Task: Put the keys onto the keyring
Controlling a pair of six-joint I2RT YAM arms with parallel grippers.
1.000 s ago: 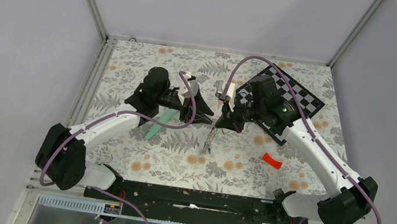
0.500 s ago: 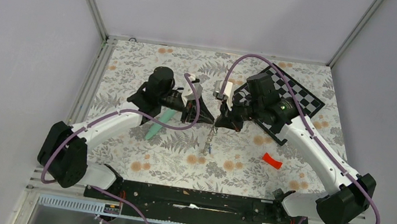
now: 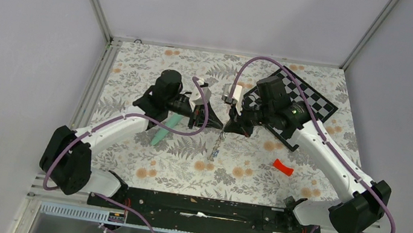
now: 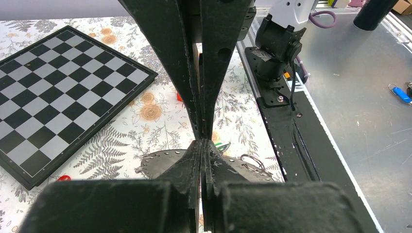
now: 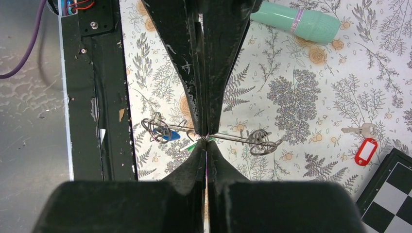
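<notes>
My right gripper (image 5: 207,139) is shut on the thin metal plate of the keyring (image 5: 233,137) (image 3: 216,148), which hangs below the two grippers. One ring on it carries a blue-tagged key (image 5: 171,136), and a green tag (image 5: 193,145) shows beside it. A red-tagged key (image 5: 365,151) lies loose on the cloth near the chessboard. My left gripper (image 4: 201,141) is shut, tip to tip with the right gripper (image 3: 228,125); whether the plate is between its pads is hidden. The grey plate with small holes along its edge and a metal ring (image 4: 252,161) show just past the left tips.
The mint-green tube (image 3: 164,130) lies under the left arm. A chessboard (image 3: 307,100) sits at the back right under the right arm. A curved red plastic piece (image 3: 283,167) lies on the floral cloth at the right front. A black rail (image 3: 197,207) runs along the near edge.
My left gripper has closed from open and shifted right until its tips meet the right gripper's. The hanging plate has moved slightly with them.
</notes>
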